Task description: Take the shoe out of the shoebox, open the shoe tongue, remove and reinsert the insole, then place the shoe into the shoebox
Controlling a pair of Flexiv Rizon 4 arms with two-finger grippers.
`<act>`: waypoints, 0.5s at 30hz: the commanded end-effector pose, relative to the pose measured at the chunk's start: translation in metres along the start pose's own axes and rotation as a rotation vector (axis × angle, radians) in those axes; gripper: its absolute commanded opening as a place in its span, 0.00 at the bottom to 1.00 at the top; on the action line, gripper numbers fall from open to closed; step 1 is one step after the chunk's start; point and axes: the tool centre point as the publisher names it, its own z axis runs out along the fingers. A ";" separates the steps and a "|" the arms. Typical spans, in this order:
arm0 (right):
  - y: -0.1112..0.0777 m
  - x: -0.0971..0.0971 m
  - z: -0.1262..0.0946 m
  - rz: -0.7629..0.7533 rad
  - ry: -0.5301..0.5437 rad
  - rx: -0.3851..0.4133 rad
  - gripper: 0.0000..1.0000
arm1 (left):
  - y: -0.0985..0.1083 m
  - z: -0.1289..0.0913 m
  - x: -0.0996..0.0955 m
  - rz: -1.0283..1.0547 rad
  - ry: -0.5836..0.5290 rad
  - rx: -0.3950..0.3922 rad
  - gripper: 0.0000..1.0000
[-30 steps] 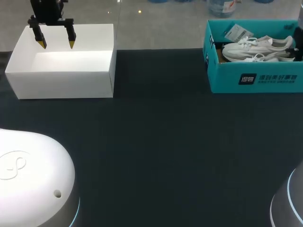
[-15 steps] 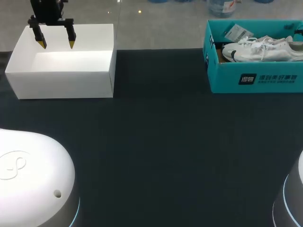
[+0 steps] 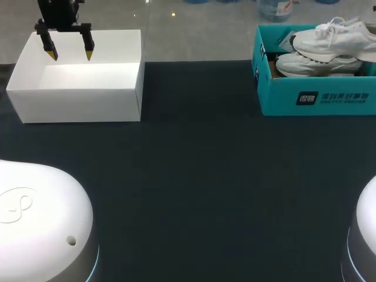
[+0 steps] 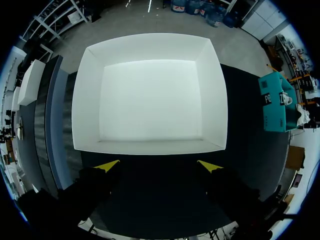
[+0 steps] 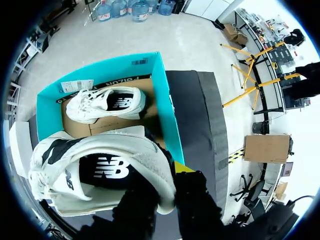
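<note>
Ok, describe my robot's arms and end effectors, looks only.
Both arms show as smooth white rounded housings, left arm and right arm, each edged by a pale blue ring; the left bears an embossed mark and a small hole. The left end effector is black, its two fingers ending in pointed yellow tips; the right end effector is black too.

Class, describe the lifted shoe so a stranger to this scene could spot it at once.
Find the teal shoebox at the far right corner of the table. Of two white shoes there, the lying shoe rests inside on brown cardboard; the raised shoe is above the box's rim, its heel end in the right gripper.
</note>
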 end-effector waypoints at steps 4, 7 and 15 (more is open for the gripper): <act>-0.010 0.001 -0.036 -0.003 0.046 -0.048 0.00 | 0.000 0.000 0.000 0.000 0.000 0.000 1.00; -0.010 0.001 -0.036 -0.003 0.046 -0.048 0.00 | 0.000 0.000 0.000 0.000 0.000 0.000 1.00; -0.010 0.001 -0.036 -0.003 0.046 -0.048 0.00 | 0.000 0.000 0.000 0.000 0.000 0.000 1.00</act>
